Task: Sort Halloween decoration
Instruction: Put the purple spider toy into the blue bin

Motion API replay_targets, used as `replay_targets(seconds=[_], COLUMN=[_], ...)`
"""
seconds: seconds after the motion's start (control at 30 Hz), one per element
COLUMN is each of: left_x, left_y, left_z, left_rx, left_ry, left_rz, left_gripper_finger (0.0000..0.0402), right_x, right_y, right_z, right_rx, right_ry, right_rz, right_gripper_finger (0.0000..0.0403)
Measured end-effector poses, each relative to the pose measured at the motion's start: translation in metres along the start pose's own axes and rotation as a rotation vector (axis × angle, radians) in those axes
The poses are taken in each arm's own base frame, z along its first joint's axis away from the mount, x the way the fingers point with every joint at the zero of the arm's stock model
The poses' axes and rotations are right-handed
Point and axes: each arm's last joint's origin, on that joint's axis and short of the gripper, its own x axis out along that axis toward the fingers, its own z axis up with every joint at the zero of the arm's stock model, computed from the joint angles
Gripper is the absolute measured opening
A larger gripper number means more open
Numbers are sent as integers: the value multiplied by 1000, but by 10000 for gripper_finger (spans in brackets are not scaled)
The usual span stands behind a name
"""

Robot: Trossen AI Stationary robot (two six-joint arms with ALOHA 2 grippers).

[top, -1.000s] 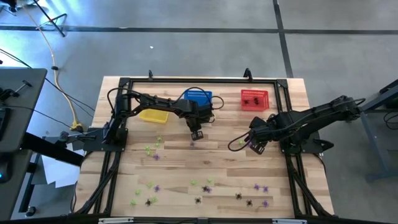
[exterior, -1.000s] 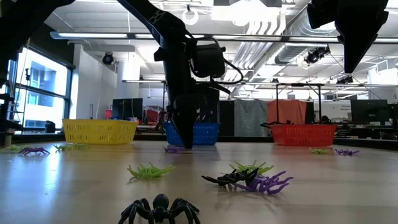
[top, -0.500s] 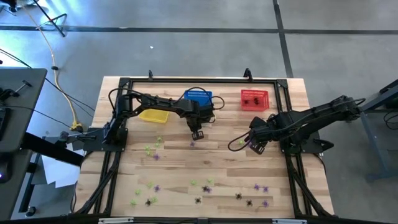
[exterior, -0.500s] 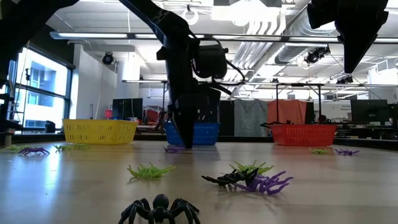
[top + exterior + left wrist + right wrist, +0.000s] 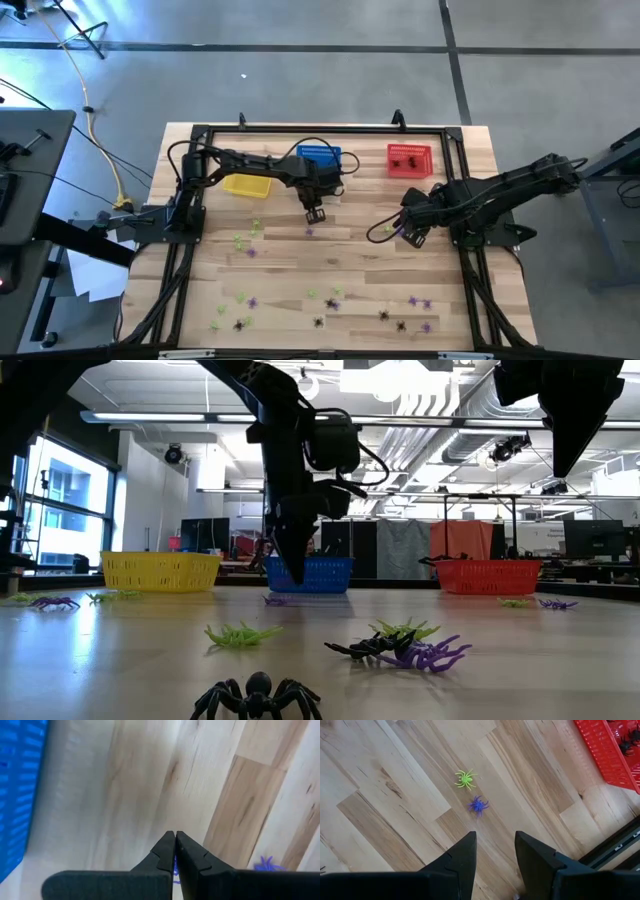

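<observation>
Pale wooden table (image 5: 300,270), planked, grainy, lightly sheened. Glossy plastic spiders (image 5: 255,698). Plastic mesh baskets: yellow basket (image 5: 160,571), blue basket (image 5: 322,573), red basket (image 5: 487,575). Matt black fingers (image 5: 457,860).

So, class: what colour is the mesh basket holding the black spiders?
Red: the red mesh basket, clearest in the high view.
</observation>
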Motion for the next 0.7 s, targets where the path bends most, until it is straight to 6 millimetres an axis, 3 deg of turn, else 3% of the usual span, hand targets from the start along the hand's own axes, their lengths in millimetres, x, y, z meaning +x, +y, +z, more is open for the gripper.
replay_targets(seconds=[0.13, 0.43, 0.7], left_x=[-9, -53, -70], left_y=[1, 11, 50], left_z=[2, 25, 34], left_rx=[-2, 63, 48], left_ry=[-17, -117, -153], left_rz=[0, 119, 239], left_gripper_finger=[0, 0, 0], right_x=[0, 0, 0], right_y=[0, 0, 0], right_z=[0, 0, 0], right_rx=[0, 0, 5], right_ry=[0, 1, 1], right_rz=[0, 0, 1], right_gripper_finger=[130, 130, 130])
